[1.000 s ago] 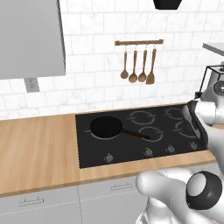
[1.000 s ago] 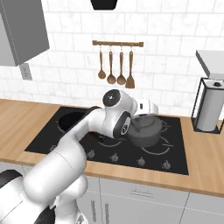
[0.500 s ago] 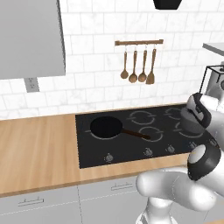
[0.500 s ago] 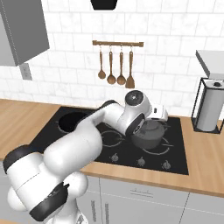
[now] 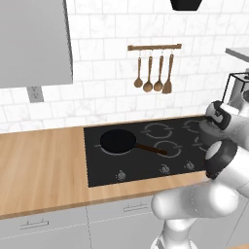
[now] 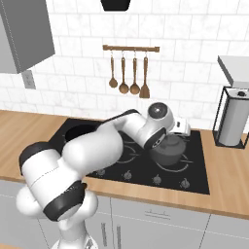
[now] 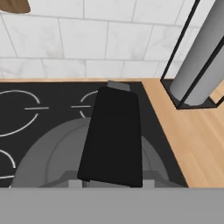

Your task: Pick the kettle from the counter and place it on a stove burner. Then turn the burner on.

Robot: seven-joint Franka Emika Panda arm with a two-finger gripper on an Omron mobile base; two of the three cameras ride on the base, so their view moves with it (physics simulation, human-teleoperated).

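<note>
The dark grey kettle sits low over the right-hand stove burner of the black cooktop; I cannot tell whether it touches the glass. My gripper is directly above it, shut on the arched handle. In the hand view the handle's black sleeve runs up the middle, with the kettle's round grey body below it and burner rings to the left. From the left base view a bit of the kettle shows behind my arm. The wooden counter lies to the right.
A black frying pan rests on the front left burner, its handle pointing right. Silver knobs line the cooktop's front edge. A paper towel roll in a black wire holder stands close on the right. Wooden utensils hang on the wall.
The kettle has shifted slightly to the right and lower over the right burner, still in my gripper. My arm's elbow has swung round and higher.
</note>
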